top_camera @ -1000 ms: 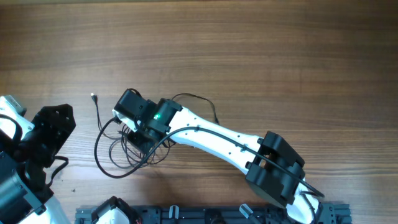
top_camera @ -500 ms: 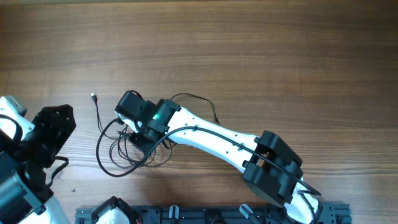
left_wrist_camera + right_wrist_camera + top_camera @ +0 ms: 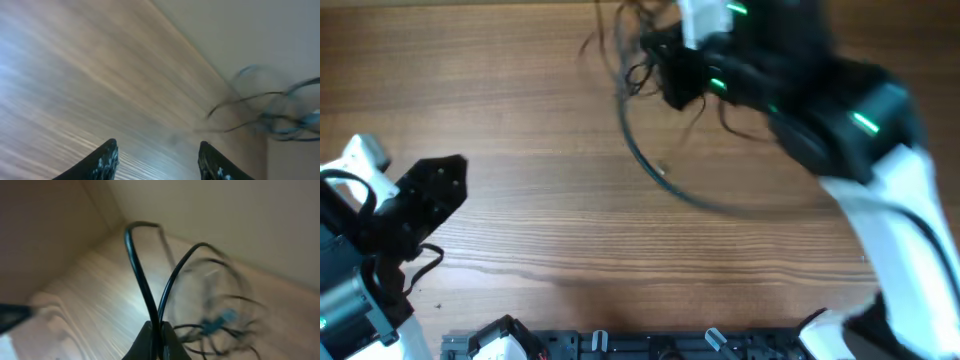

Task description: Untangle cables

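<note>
The right hand is pressed together on one thick strand of the cables, pinching it just below a tall upright loop. The rest of the tangle hangs blurred to the right of that loop. From overhead, the bundle sits at the far edge of the worktop and appears to be held up off the wood. The right arm's own cable sweeps down in a long arc on the near side, towards the robot. The picture is smeared, so I cannot tell how many cords there are or where the knot lies.

The left hand is well apart from the bundle, on its near-left side, with its fingers spread and nothing between them. In its own camera the cables show far ahead and to the right, their strands running roughly crosswise.

The right hand is plainly the nearer one, since it already has the cord. I judge the next move turns on the left hand reaching forward and rightward to the hanging tangle
</note>
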Available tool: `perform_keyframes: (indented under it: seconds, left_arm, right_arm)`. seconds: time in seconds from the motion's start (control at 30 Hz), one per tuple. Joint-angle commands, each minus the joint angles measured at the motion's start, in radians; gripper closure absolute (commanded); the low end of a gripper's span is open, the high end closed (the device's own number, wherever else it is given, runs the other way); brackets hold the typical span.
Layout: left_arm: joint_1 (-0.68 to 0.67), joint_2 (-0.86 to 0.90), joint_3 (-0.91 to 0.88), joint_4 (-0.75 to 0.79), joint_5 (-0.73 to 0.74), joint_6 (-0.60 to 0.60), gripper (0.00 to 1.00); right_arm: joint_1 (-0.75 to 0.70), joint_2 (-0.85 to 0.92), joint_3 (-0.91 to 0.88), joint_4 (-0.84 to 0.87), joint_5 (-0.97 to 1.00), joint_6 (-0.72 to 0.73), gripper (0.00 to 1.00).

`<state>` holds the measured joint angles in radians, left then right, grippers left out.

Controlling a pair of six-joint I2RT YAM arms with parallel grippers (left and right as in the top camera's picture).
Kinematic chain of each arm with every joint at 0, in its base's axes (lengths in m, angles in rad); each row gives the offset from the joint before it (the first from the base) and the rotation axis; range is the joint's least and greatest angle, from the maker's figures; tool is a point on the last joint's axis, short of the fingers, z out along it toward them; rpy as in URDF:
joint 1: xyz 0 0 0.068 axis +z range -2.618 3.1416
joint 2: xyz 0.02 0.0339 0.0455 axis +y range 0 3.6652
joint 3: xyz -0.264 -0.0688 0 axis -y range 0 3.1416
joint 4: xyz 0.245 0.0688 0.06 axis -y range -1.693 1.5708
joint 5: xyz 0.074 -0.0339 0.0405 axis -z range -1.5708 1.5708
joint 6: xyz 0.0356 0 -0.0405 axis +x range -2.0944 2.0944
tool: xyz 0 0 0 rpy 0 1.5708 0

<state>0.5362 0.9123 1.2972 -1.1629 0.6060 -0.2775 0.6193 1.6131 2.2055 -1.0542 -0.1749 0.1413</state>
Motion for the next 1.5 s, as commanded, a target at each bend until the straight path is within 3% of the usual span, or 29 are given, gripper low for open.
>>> perform_keyframes:
  seconds: [0.0, 0.17, 0.27, 0.43, 0.93, 1.1, 1.23, 1.37, 1.47]
  left_arm:
    - [-0.116, 0.024, 0.016, 0.109, 0.213, 0.143, 0.42]
    - [-0.332, 0.078, 0.016, 0.248, 0.281, 0.274, 0.41]
    - [-0.453, 0.117, 0.016, 0.254, 0.281, 0.375, 0.41]
    - [-0.608, 0.195, 0.016, 0.256, 0.275, 0.429, 0.36]
    - [-0.678, 0.488, 0.016, 0.330, 0.248, 0.431, 0.39]
    - [-0.744, 0.615, 0.015, 0.351, 0.155, 0.431, 0.40]
    - [-0.799, 0.735, 0.009, 0.312, -0.027, 0.430, 0.43]
    - [-0.802, 0.813, -0.019, 0.306, -0.135, 0.427, 0.42]
    - [-0.796, 0.843, -0.022, 0.303, -0.204, 0.427, 0.41]
  right_arm:
    - [0.033, 0.006, -0.010, -0.041, -0.051, -0.037, 0.95]
    - [0.043, 0.016, -0.014, -0.098, -0.051, -0.037, 0.96]
    - [0.042, 0.016, -0.014, -0.114, -0.051, -0.046, 0.96]
    - [0.042, 0.016, -0.014, -0.115, -0.051, -0.062, 0.96]
    - [0.042, 0.016, -0.014, -0.114, -0.113, -0.060, 0.96]
    - [0.042, 0.003, -0.014, -0.113, -0.110, -0.037, 0.96]
    - [0.042, -0.076, -0.012, -0.107, 0.178, -0.028, 0.96]
    - [0.020, -0.205, -0.012, -0.103, 0.645, 0.163, 0.96]
    - [-0.050, -0.316, -0.012, -0.063, 0.744, 0.202, 0.96]
